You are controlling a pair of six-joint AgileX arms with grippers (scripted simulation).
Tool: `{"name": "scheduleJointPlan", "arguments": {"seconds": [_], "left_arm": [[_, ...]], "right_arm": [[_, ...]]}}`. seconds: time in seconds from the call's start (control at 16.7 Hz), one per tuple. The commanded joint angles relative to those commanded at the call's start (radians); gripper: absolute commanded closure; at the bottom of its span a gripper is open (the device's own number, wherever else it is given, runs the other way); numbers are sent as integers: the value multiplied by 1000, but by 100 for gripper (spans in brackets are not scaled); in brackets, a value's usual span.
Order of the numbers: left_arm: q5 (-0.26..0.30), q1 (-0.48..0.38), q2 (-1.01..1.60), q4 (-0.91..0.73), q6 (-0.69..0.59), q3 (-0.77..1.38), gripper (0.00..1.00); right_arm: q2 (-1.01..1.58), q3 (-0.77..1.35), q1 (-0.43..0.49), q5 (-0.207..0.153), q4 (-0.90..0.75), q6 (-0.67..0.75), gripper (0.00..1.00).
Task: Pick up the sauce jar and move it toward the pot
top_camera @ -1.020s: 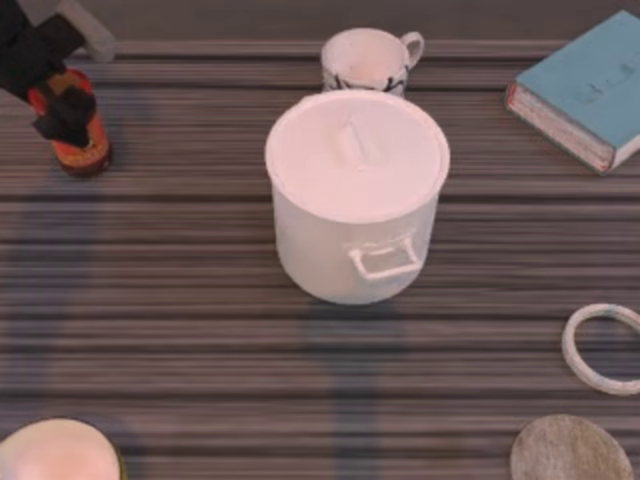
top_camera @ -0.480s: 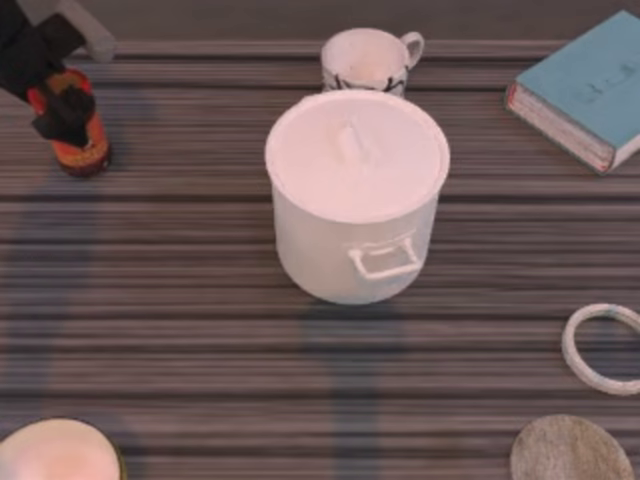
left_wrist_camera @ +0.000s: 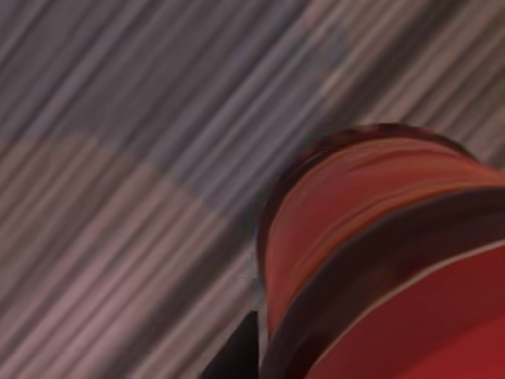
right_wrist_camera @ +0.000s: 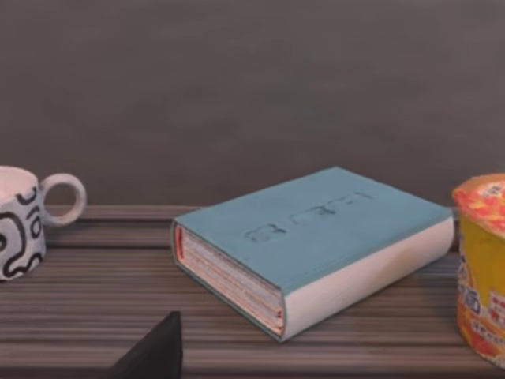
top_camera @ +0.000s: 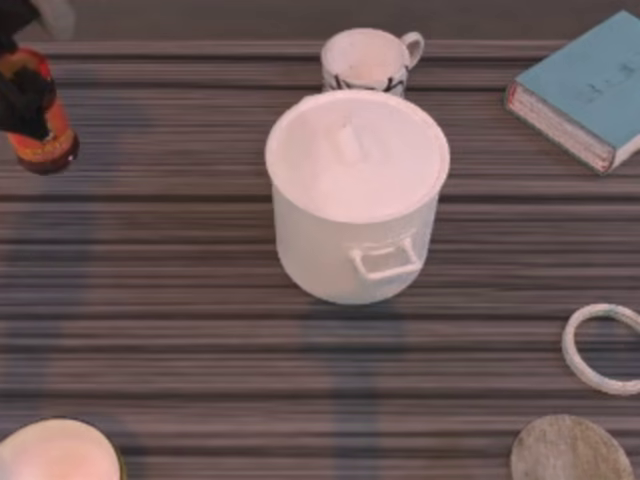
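Observation:
The sauce jar point(top_camera: 42, 130), with a red lid and an orange-red label, is at the far left edge of the top view. My left gripper point(top_camera: 22, 100) is shut on it from above, and its dark body hides most of the lid. In the left wrist view the jar point(left_wrist_camera: 379, 260) fills the near corner, with one dark fingertip point(left_wrist_camera: 237, 359) against its side. The pot point(top_camera: 355, 195), large and white with a knobbed lid and a loop handle, stands at the table's middle, well to the right of the jar. My right arm is outside the top view.
A patterned white mug point(top_camera: 365, 60) stands just behind the pot. A teal book point(top_camera: 585, 90) lies at the back right, with a yellow-orange cup point(right_wrist_camera: 481, 268) beside it. A white ring point(top_camera: 603, 348) and a grey disc point(top_camera: 570, 450) are front right. A pale round object point(top_camera: 58, 455) is front left.
The left gripper and the sauce jar have shifted toward the top view's left edge and look raised off the table. Nothing else has moved.

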Motion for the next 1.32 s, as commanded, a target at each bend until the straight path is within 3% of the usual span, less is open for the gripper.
{"name": "scheduleJointPlan", "arguments": {"seconds": [0.24, 0.54, 0.72, 0.96, 1.32], "left_arm": [[-1, 11, -131, -4, 4, -133, 100], [-2, 5, -135, -4, 4, -137, 100], [-15, -19, -137, 10, -61, -162, 100], [-58, -96, -151, 60, -277, -231, 100], [-152, -242, -209, 192, -799, -357, 100]], "right_arm": [[0, 0, 0, 0, 0, 0, 0], [0, 0, 0, 0, 0, 0, 0], [0, 0, 0, 0, 0, 0, 0], [0, 0, 0, 0, 0, 0, 0], [0, 0, 0, 0, 0, 0, 0]]}}
